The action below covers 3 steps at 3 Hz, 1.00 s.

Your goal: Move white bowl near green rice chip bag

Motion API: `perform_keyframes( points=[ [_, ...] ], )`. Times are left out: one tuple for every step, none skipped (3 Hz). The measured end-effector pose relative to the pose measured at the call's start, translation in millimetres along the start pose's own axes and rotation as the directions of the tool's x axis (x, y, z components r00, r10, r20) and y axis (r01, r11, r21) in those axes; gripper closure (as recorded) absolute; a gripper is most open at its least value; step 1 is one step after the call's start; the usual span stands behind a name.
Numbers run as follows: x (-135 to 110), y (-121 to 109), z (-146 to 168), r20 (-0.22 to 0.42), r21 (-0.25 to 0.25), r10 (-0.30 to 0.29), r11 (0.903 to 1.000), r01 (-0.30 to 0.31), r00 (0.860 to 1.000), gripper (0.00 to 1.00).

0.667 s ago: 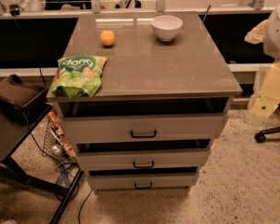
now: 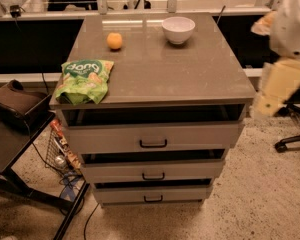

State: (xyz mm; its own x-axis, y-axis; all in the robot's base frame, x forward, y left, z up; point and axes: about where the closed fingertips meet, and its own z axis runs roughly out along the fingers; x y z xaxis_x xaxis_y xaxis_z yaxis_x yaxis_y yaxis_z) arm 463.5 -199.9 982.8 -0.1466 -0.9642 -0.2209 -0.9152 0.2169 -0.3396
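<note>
The white bowl (image 2: 178, 29) stands upright at the back right of the grey cabinet top (image 2: 190, 76). The green rice chip bag (image 2: 83, 80) lies at the front left corner, slightly overhanging the edge. My gripper (image 2: 271, 100) hangs off the cabinet's right side, beside its front right corner, below my white arm (image 2: 292, 24). It is well apart from the bowl and far from the bag, and touches nothing.
An orange fruit (image 2: 114, 40) sits at the back left of the top, between bowl and bag. The cabinet has three drawers, slightly open (image 2: 152, 139). A dark side table (image 2: 12, 134) stands left, a chair base (image 2: 292, 141) right.
My arm and gripper have shifted slightly left, toward the cabinet's right side. The bowl, bag and orange have not moved.
</note>
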Motion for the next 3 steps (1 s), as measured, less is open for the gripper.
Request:
perform_keyframes(
  points=[
    [-22, -36, 9, -0.006, 0.091, -0.091, 0.9916, 0.091, 0.996, 0.00],
    [-50, -109, 18, -0.032, 0.232, -0.124, 0.9643, 0.128, 0.992, 0.00],
    [-50, -107, 18, -0.029, 0.229, -0.123, 0.9653, 0.126, 0.992, 0.00]
  ],
)
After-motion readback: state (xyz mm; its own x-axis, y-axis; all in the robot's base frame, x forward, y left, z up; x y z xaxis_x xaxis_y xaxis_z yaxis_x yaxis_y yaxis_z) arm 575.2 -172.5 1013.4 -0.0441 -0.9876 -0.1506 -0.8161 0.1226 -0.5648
